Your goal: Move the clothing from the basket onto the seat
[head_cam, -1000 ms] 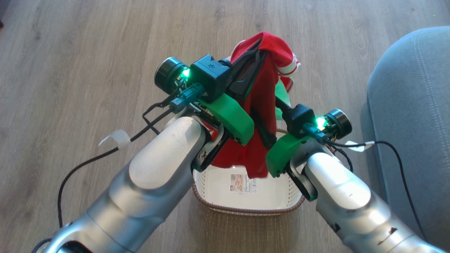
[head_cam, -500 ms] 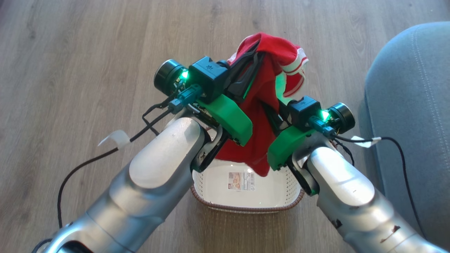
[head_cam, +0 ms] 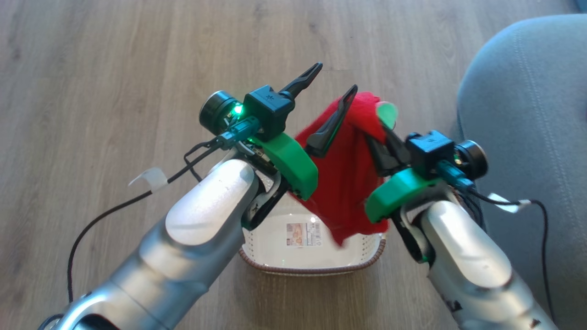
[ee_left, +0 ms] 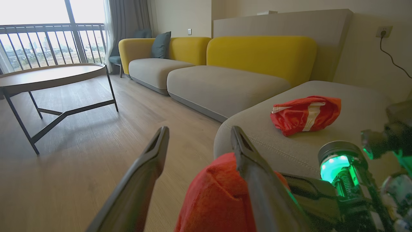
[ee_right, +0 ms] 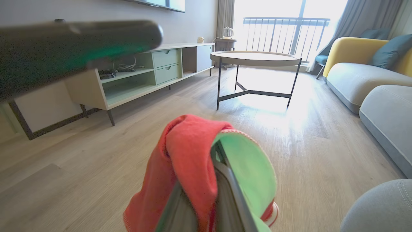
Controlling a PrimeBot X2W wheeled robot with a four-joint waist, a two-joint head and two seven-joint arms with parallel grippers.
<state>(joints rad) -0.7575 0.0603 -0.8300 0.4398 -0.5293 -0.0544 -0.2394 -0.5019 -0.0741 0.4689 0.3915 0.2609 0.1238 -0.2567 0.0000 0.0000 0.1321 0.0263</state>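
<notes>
the red garment [head_cam: 344,183] hangs in the air straight above the basket [head_cam: 312,271], and its lowest corner dangles over the basket's inside. it looks soft, light and completely limp, so i expect it to drape, swing and stretch when it is carried, and a loose corner could catch on the basket's rim. a thin single layer may slide out of a pinch. the best place to hold it seems to be a thick bunched fold near its top.

the right gripper [head_cam: 383,133], above the basket's right side, has its 2 fingers pressed together on such a fold at the top of the garment; the cloth lies folded over them. the left gripper [head_cam: 335,78], above the basket's left side, has its 2 fingers spread wide with nothing between them; 1 finger only leans against the cloth.

the part of the basket's floor that i can see carries a label sticker [head_cam: 300,233] and no cloth. the seat [head_cam: 527,114] stands just right of the basket; a second red piece [ee_left: 305,114] with white trim lies on it.
</notes>
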